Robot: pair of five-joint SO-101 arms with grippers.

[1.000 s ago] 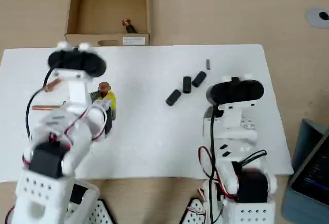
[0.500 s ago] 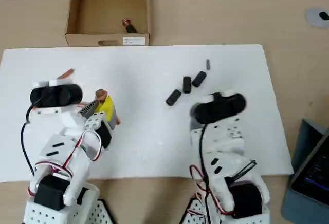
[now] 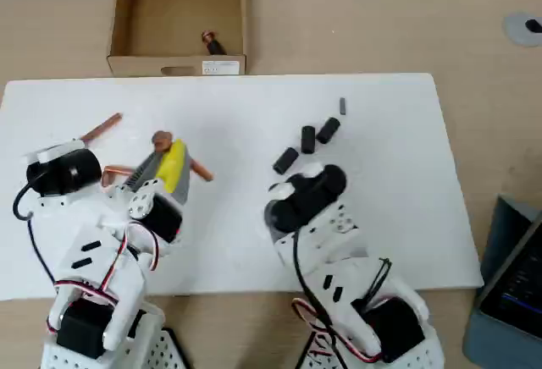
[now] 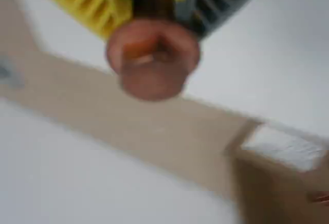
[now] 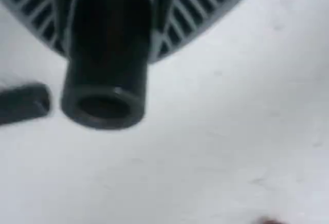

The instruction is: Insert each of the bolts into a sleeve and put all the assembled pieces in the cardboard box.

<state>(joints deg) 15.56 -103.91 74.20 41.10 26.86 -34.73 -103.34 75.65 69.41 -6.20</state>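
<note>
Left claw (image 4: 157, 21) is clamped on a copper bolt (image 4: 152, 62), up over the white mat (image 3: 381, 217) on the near side of the cardboard box (image 3: 118, 13), just out from its front wall. Right claw (image 5: 110, 34) is closed round a black sleeve (image 5: 105, 85), farther from the box and off to its right.

What worries me: both parts are round and look slick, and the jaws are ribbed plastic, so imo either one can twist in the grip when they meet. If bolt and bore aren't lined up, the bolt prob catches the sleeve rim and shoves it crooked or pops it out. Anything dropped will roll bc it's all cylinders. Also I see the bolt's head poking out on one side of the fingers, the free end of its shank on the other.

Three loose sleeves (image 3: 308, 139) lie between the right claw and the box, so a sloppy swing could scatter them. A loose bolt (image 3: 102, 126) lies off the box's front-left corner. One finished piece (image 3: 210, 43) sits inside the box by its front wall.

Materials: the bolt has a dull coppery sheen and a round domed head. The sleeve is a matte black tube w/ an open bore, plastic or rubber, can't say which. The box is plain brown cardboard w/ an open top.
</note>
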